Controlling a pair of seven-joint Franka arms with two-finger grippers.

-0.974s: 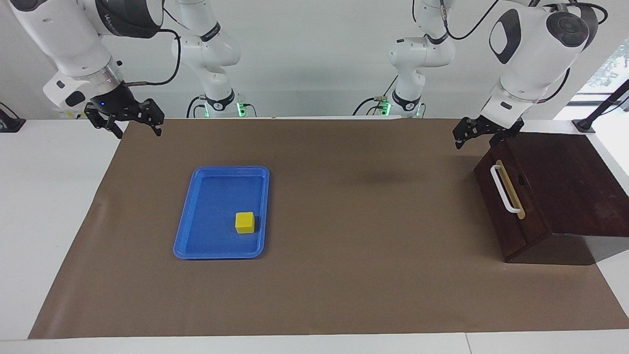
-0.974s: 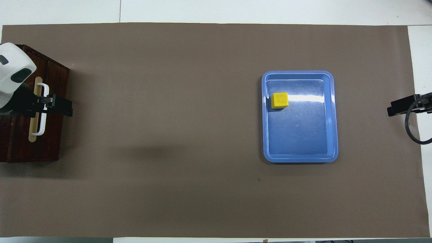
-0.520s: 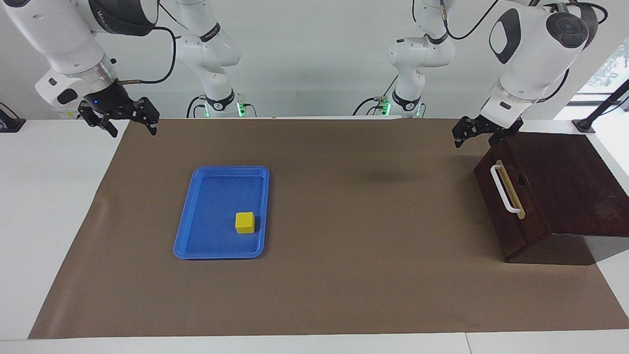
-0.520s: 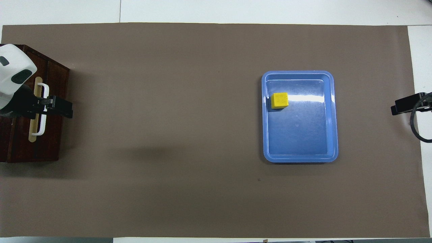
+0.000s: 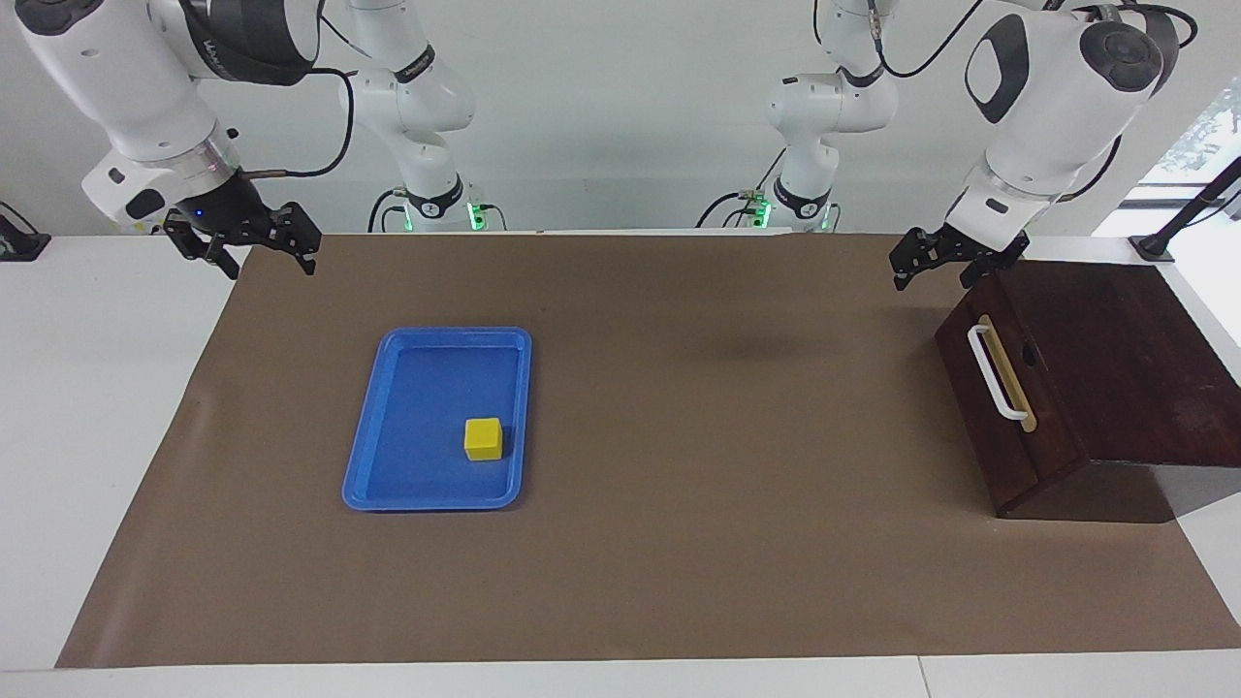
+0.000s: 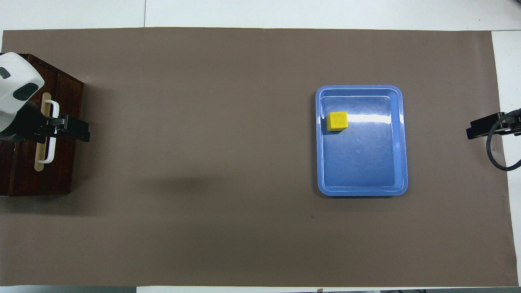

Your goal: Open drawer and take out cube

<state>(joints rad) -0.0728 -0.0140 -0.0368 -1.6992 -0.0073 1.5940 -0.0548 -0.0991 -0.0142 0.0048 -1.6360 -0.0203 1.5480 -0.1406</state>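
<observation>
The dark wooden drawer [image 5: 1030, 441] is shut in its box at the left arm's end of the table, with its white bar handle [image 5: 996, 374] facing the table's middle; it also shows in the overhead view [image 6: 65, 171]. The yellow cube [image 5: 483, 438] lies in the blue tray [image 5: 427, 388], also seen from overhead as the cube [image 6: 337, 121] in the tray [image 6: 362, 162]. My left gripper [image 5: 936, 269] is open and empty, raised over the drawer's front by the handle [image 6: 77, 129], touching nothing. My right gripper [image 5: 270, 257] is open and empty, over the mat's edge at the right arm's end [image 6: 482, 127].
A brown mat [image 5: 679, 543] covers the table between the tray and the box. The dark box's flat top [image 5: 1115, 359] runs from the drawer's front toward the table's end.
The right gripper stayed about where it was over the mat's edge. The left gripper hardly moved. Cube, tray and drawer have not moved.
</observation>
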